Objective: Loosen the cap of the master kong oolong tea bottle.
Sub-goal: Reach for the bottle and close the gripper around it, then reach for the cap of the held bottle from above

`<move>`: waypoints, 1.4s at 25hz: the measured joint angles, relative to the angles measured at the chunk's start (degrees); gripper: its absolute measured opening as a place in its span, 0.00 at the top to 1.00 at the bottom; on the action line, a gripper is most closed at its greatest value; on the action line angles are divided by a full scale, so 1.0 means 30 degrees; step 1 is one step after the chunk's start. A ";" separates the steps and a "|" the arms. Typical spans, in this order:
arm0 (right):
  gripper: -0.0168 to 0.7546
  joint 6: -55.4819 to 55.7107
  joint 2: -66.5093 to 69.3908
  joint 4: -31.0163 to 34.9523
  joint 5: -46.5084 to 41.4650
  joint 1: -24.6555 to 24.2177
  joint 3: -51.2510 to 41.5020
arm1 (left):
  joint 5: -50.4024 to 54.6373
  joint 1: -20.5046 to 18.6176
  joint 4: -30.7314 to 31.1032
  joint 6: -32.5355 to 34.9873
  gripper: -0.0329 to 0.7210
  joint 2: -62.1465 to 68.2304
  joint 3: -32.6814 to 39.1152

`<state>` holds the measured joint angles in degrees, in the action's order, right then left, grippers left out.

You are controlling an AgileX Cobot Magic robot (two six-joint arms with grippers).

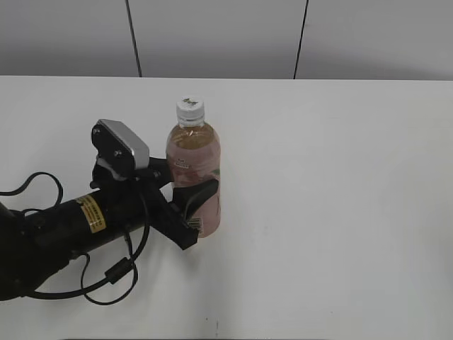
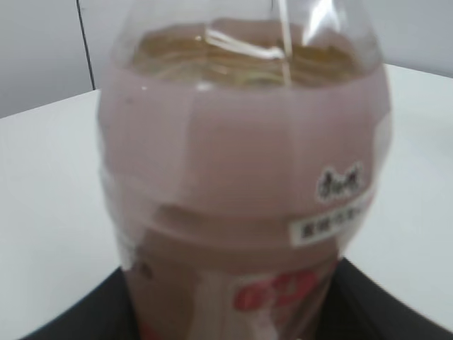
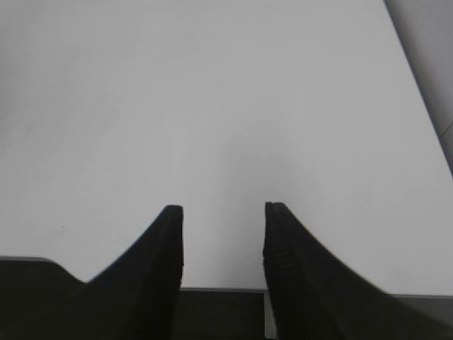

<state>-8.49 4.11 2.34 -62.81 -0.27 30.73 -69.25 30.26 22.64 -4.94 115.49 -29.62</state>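
Observation:
The master kong oolong tea bottle (image 1: pixel 195 159) stands upright on the white table, amber tea inside and a pale pink label around it. Its white cap (image 1: pixel 190 108) with a dark mark sits on top. My left gripper (image 1: pixel 190 202) is shut on the bottle's lower half, one dark finger across the front. In the left wrist view the bottle (image 2: pixel 244 163) fills the frame, with the fingers dark at both lower corners; the cap is out of that view. My right gripper (image 3: pixel 223 212) is open and empty over bare table and does not show in the exterior view.
The white table (image 1: pixel 340 198) stretches to the right and front of the bottle. A grey panelled wall (image 1: pixel 219 35) runs behind the table's far edge. The left arm's black cables (image 1: pixel 106 276) loop near the front left.

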 joint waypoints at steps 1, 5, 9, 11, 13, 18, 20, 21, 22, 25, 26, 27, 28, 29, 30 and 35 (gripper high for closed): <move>0.60 -0.0379 0.0805 0.0330 0.0050 0.0000 0.0162 | 0.0000 0.0000 0.0113 0.0000 0.47 0.0000 0.0000; 0.60 -0.2054 0.4306 0.1949 0.0666 0.0000 0.1204 | 0.0129 -0.0037 0.0663 0.0019 0.47 -0.0132 0.0000; 0.60 -0.3331 0.7390 0.3581 0.1581 0.0065 0.2992 | 0.1040 -0.0037 0.1334 0.0019 0.47 -0.0772 0.0000; 0.60 -0.3606 0.8710 0.4114 0.1766 0.0065 0.3926 | 0.1886 -0.0037 0.1504 0.0019 0.47 -0.1315 0.0036; 0.60 -0.3957 1.0209 0.4852 0.1780 0.0065 0.4703 | 0.3032 -0.0019 0.1548 0.0019 0.47 -0.2031 0.0056; 0.60 -0.4435 1.4233 0.7829 0.0688 0.0065 0.5940 | 0.4443 -0.0019 0.1566 0.0019 0.47 -0.3019 0.0073; 0.60 -0.4537 1.6299 0.9067 0.0016 0.0065 0.6436 | 0.4667 -0.0019 0.1600 0.0019 0.47 -0.3336 0.0073; 0.60 -0.4616 1.6878 0.9805 -0.0311 0.0065 0.6761 | 0.4924 -0.0019 0.1622 0.0019 0.47 -0.3474 0.0073; 0.60 -0.4658 1.7504 1.0573 -0.0543 0.0065 0.7135 | 0.5226 -0.0019 0.1622 0.0019 0.47 -0.3629 0.0073; 0.60 -0.4733 1.9024 1.2530 -0.1130 0.0065 0.8247 | 0.6312 -0.0019 0.1640 0.0019 0.47 -0.3783 0.0073; 0.60 -0.4649 1.9453 1.2971 -0.1251 0.0065 0.8625 | 0.6596 -0.0019 0.1637 0.0019 0.47 -0.3783 0.0073; 0.60 -0.4523 1.9838 1.3436 -0.1413 0.0065 0.8917 | 0.6744 -0.0019 0.1637 0.0019 0.47 -0.3783 0.0073; 0.60 -0.4293 2.0134 1.3750 -0.1589 0.0065 0.9246 | 0.6785 -0.0019 0.1637 0.0019 0.47 -0.3803 0.0073; 0.60 -0.3988 2.0447 1.3918 -0.1742 0.0084 0.9585 | 0.6805 -0.0019 0.1637 0.0100 0.47 -0.3803 0.0073; 0.60 -0.3712 2.0734 1.3963 -0.1918 0.0206 0.9935 | 0.6820 -0.0019 0.1637 0.0229 0.47 -0.3803 0.0073; 0.60 -0.1894 2.2146 1.3834 -0.1470 0.2623 1.1323 | 0.6850 -0.0019 0.1783 0.0824 0.47 -0.3803 0.0073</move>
<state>-14.17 70.55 43.84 -67.22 7.60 64.70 -48.70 30.20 27.99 -2.47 104.08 -29.40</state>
